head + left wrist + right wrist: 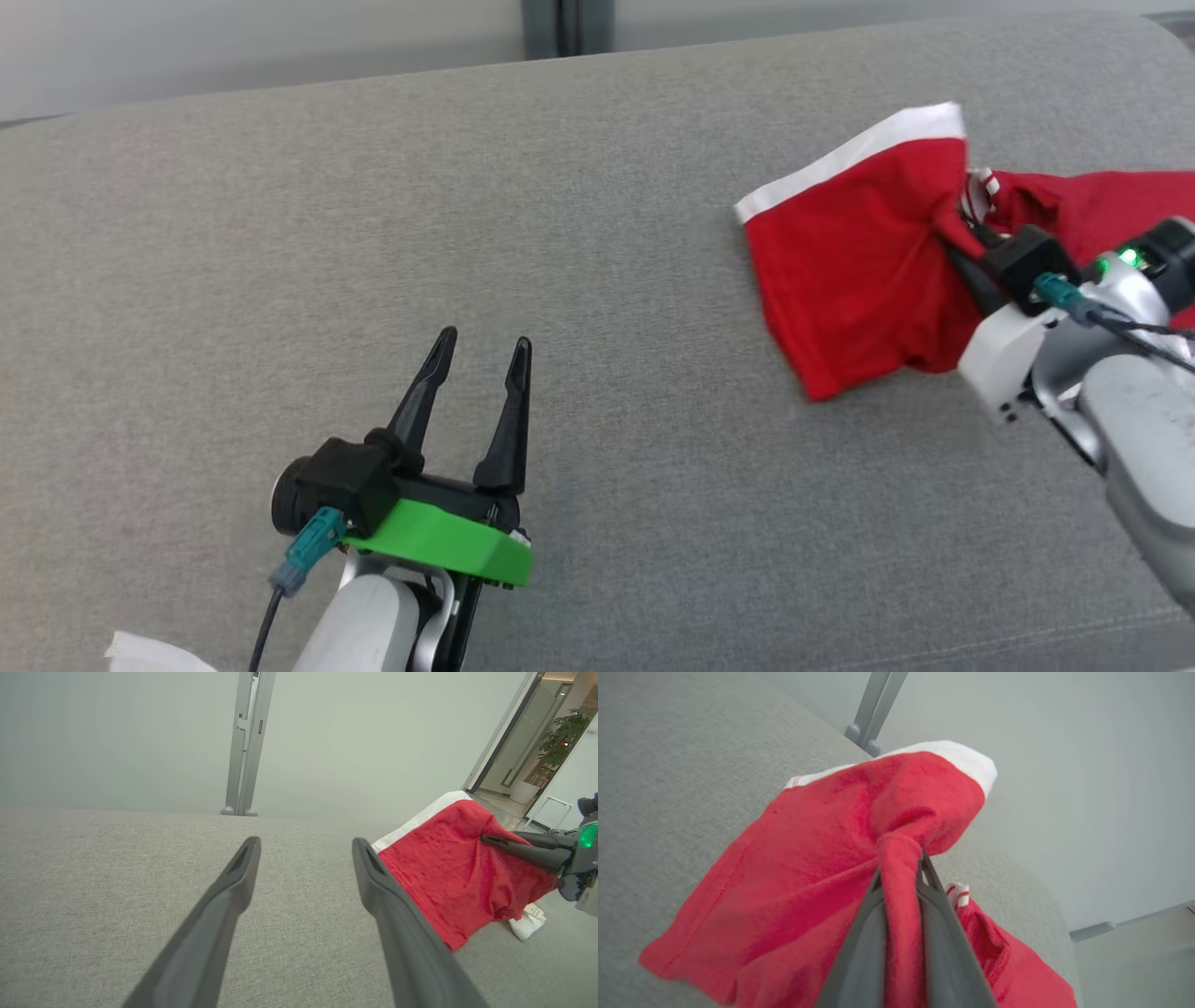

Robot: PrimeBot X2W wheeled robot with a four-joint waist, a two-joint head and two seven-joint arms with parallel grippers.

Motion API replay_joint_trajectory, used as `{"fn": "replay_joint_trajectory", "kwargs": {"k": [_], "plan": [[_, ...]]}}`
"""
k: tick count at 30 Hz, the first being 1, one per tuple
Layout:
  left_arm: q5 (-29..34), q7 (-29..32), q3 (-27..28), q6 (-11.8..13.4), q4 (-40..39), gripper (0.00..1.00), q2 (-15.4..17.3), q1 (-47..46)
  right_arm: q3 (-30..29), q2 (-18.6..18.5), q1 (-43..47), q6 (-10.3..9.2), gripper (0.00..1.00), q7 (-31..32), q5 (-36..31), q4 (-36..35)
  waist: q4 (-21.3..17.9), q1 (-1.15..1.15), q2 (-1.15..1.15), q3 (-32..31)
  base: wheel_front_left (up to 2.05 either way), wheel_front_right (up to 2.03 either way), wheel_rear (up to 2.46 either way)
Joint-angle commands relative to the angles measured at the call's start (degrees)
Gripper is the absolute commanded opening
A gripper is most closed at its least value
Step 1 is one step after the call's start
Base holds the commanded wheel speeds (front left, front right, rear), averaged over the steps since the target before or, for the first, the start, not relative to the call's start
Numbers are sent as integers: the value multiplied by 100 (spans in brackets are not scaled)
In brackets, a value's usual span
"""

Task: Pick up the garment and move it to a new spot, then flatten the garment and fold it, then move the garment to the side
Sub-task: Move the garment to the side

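The garment [854, 257] is red with a white band along one edge, bunched at the right side of the grey cushion [373, 205]. My right gripper [957, 219] is shut on a pinched fold of the red cloth, which runs between its two fingers in the right wrist view, where the garment [822, 872] hangs lifted around my right gripper [900, 858]. My left gripper [485, 341] stands open over bare cushion at the lower left, apart from the garment [458, 877]. In its own wrist view my left gripper [306, 844] has nothing between its fingers.
The grey cushion's far edge meets a pale wall with a grey metal post [245, 742]. A white tag or scrap [528, 921] lies under the garment's right end. A white scrap [149, 653] shows at the lower left corner. A doorway with a plant [563, 737] lies beyond on the right.
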Motion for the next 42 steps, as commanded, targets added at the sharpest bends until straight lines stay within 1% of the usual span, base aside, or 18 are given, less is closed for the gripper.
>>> {"fn": "replay_joint_trajectory", "kwargs": {"k": [1, 5, 8, 11, 14, 17, 19, 26, 29, 33, 34, 35, 38, 42], "plan": [[32, 1, 10, -33, 4, 100, 26, -129, 30, -189, -74, -11, 0, 63, 101, -139, -347, 0, 0, 290, 0, 0, 0], [94, 1, 41, -72, 32, 100, 27, -233, -51, -818, -95, -11, 0, 254, 314, -450, -494, 0, 0, 523, 0, 0, 0], [164, 1, 57, -110, 69, 100, 27, -331, -159, -1249, -9, -11, 0, 359, 458, -495, -548, 0, 0, 698, 0, 0, 0], [218, 1, 82, -153, 98, 100, 27, -419, -276, -1512, 55, -11, 0, 415, 546, -425, -555, 0, 0, 851, 0, 0, 0], [272, 1, 92, -191, 119, 100, 27, -519, -480, -1723, 34, -11, 0, 376, 635, -210, -526, 0, 0, 1031, 0, 0, 0], [303, 1, 84, -227, 144, 100, 27, -620, -750, -1752, -35, -11, 0, 303, 684, 69, -445, 0, 0, 1197, 0, 0, 0], [306, 1, 80, -238, 162, 100, 27, -671, -939, -1709, -88, -11, 0, 233, 699, 276, -374, 0, 0, 1300, 0, 0, 0], [333, 1, 106, -278, 219, 100, 27, -778, -1583, -1399, -241, -11, 0, 23, 624, 992, -111, 0, 0, 1585, 0, 0, 0], [333, 1, 98, -287, 221, 100, 27, -777, -1771, -1293, -284, -11, 0, -52, 532, 1251, -32, 0, 0, 1643, 0, 0, 0], [314, 1, 81, -302, 218, 100, 27, -758, -1879, -1150, -325, -10, 0, -105, 443, 1598, 36, 0, 0, 1653, 0, 0, 0], [304, 1, 84, -302, 220, 100, 26, -759, -1907, -1140, -352, -10, 43, -107, 417, 1651, 40, 0, 0, 1648, 0, 0, 0], [290, 1, 87, -300, 225, 100, 26, -767, -1928, -1131, -388, -10, 100, -162, 384, 1700, 46, 0, 0, 1636, 0, 0, 0], [256, 1, 101, -278, 236, 100, 27, -765, -1949, -1061, -445, -8, 100, -236, 323, 1826, 36, 0, 0, 1551, 0, 0, 0], [195, 1, 110, -252, 268, 100, 27, -680, -2016, -1010, -579, -8, 100, -388, 264, 1866, -21, 0, 0, 1247, 0, 0, 0]]}}
